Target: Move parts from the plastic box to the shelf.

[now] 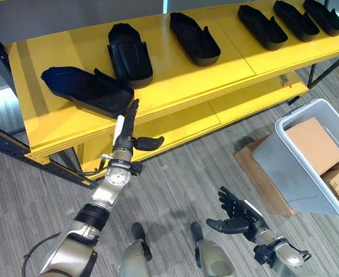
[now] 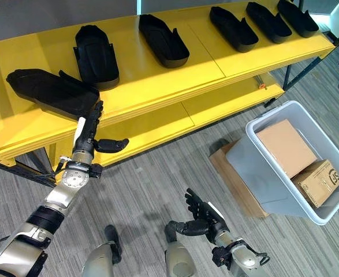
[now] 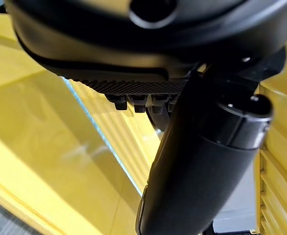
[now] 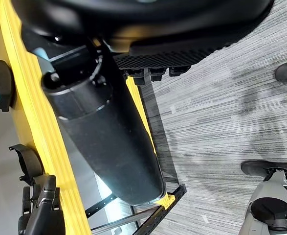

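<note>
Several long black parts lie in a row on the yellow shelf's top board [image 1: 175, 75]. The leftmost part [image 1: 85, 89] lies slanted near the front edge, and another part [image 1: 129, 55] lies behind it. My left hand [image 1: 127, 131] is open, with straight fingers pointing up to that leftmost part's near end and its thumb [image 3: 202, 161] spread sideways. My right hand [image 1: 237, 212] hangs low over the floor, open and holding nothing. The grey plastic box [image 1: 273, 158] stands on the floor at the right and holds two cardboard boxes [image 1: 313, 144].
A lower yellow shelf board [image 1: 215, 112] runs under the top one, carried by a dark metal frame [image 1: 19, 153] at the left. A flat cardboard sheet [image 1: 253, 173] lies under the plastic box. Grey carpet [image 1: 181, 184] spreads between shelf and box.
</note>
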